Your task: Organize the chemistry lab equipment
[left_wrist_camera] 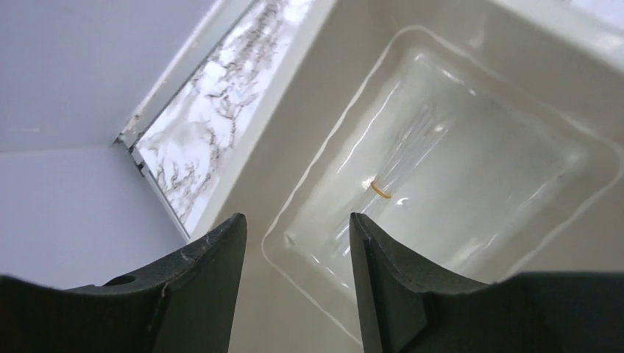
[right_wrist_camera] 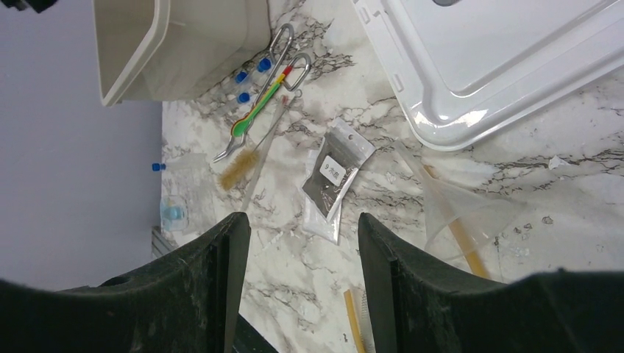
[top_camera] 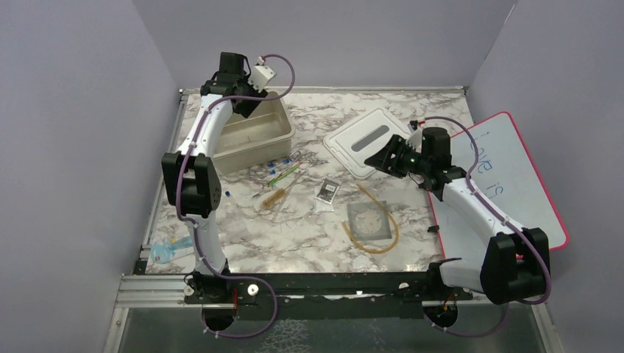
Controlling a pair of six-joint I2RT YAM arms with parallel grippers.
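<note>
At the near left corner of the counter lay one clear wrapper (top_camera: 165, 251) with something blue inside; we could not tell what it was. Right of the middle, towards the near edge, one amber rubber tubing loop (top_camera: 368, 195) lay over one square grey wire gauze (top_camera: 366, 219), and one clear funnel (right_wrist_camera: 471, 206) rested across the tubing's far end. Just beyond, near the counter's middle, was one black-and-white packet (right_wrist_camera: 335, 176). To its left lay one thin brown brush (right_wrist_camera: 237, 169), one green-handled tool (right_wrist_camera: 259, 109) and one pair of metal tongs (right_wrist_camera: 276, 51), bunched together.

We counted four tiny blue pieces (right_wrist_camera: 240, 76): three beside the bin's near wall and one apart, towards the left edge.

The right jaws hung wide and empty near the white plastic lid (top_camera: 346, 151), pointed down towards the packet. At the far left corner, the left jaws hung wide and empty above the beige rectangular bin (top_camera: 254, 154). On the bin's floor lay something clear with a small amber band (left_wrist_camera: 380, 190).

We judged that the step in hand was gathering loose items into the bin, with nearly everything not yet binned. The next move looked like a pick by the left arm, probably of one of the loose items beside the bin. Since these lay flat, the jaws would need to come down low.
</note>
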